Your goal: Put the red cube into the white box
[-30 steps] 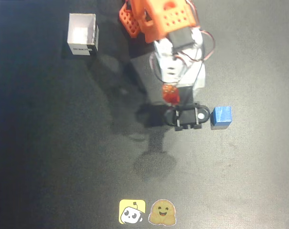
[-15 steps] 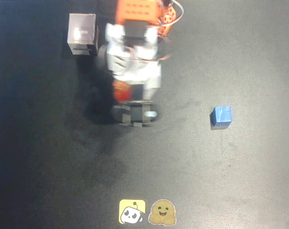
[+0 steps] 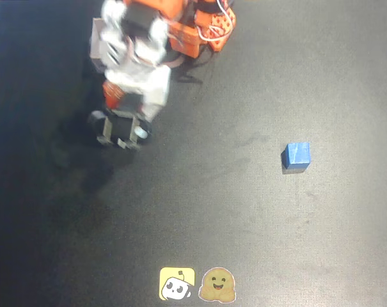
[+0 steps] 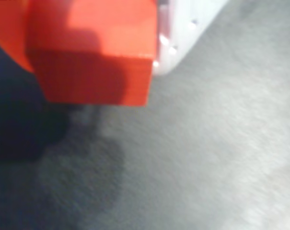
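The fingers [image 4: 183, 33] are clamped on the red cube [image 4: 92, 52]. In the wrist view a white finger presses its right face and an orange part [image 4: 5, 28] sits against its left, with the cube clear of the dark surface [image 4: 207, 158] below. In the overhead view the red cube [image 3: 113, 94] shows as a small red patch under the arm [image 3: 139, 64], near the picture's upper left.

The white box [image 3: 96, 46] is mostly hidden beneath the arm, and only a blurred pale strip at the arm's left looks like its wall. From that strip, the box seems to lie just up-picture of the held cube, so the carry probably needs a short reach that way before release. Whether the cube is already above the opening cannot be told. The blue cube [image 3: 296, 155] rests well apart, to the picture's right.
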### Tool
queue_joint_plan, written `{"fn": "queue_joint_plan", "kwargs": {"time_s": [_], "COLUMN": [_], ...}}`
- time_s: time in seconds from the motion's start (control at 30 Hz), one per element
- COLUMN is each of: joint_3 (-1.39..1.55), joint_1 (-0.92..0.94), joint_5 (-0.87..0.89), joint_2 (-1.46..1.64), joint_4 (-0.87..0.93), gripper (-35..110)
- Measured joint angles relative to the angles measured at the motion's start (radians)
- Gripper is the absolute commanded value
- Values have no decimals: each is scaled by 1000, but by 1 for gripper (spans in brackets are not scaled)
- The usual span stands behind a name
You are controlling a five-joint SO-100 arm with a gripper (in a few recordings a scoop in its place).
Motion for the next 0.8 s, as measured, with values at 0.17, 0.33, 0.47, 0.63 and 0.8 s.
{"fn": "queue_joint_plan", "kwargs": {"time_s": [0.17,0.33,0.47,0.63,0.8], "joint_3": [-2,-18,-20,-20,-20], "joint_1": [80,156,212,319,416], "joint_5": [-25,-60,-101,-153,-202], "joint_2": [18,61,114,132,132], "joint_4": [40,67,101,146,187], "gripper": [0,0,0,0,0]}}
